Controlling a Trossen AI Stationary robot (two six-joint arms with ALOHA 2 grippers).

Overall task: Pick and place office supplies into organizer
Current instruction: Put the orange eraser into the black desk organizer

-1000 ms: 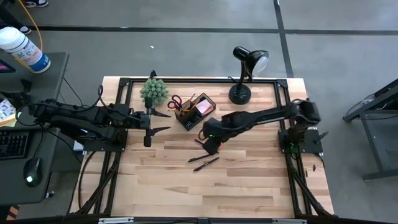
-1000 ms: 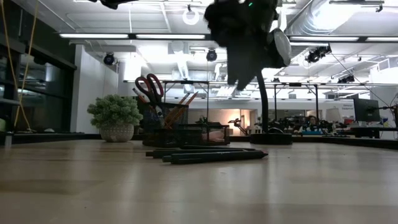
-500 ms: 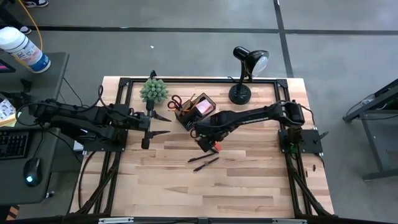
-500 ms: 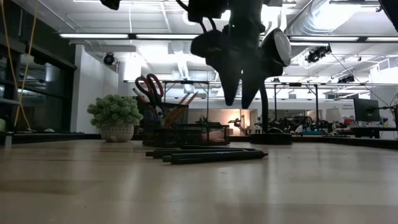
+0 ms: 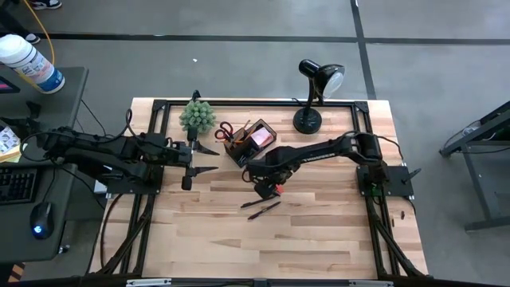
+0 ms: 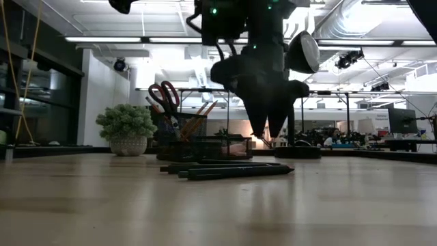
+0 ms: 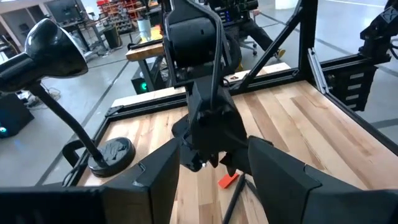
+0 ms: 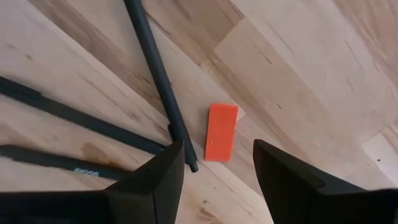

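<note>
A small red eraser lies flat on the wooden table beside three black pens, also seen as pens. My right gripper hangs open right above the eraser, fingers pointing down, one on either side, touching nothing; in the low view the right gripper is still well off the tabletop. The black organizer stands farther back with red-handled scissors, pencils and a pink pad in it. My left gripper waits open, left of the organizer.
A small green plant stands at the far left and a black desk lamp at the far right of the table. The pens lie close to the eraser on its near-left side. Bare wood stretches toward the near edge.
My right gripper has moved down and a little toward the table's left, ending above the red eraser with its fingers pointing at the table. The left arm and all objects have stayed in place.
</note>
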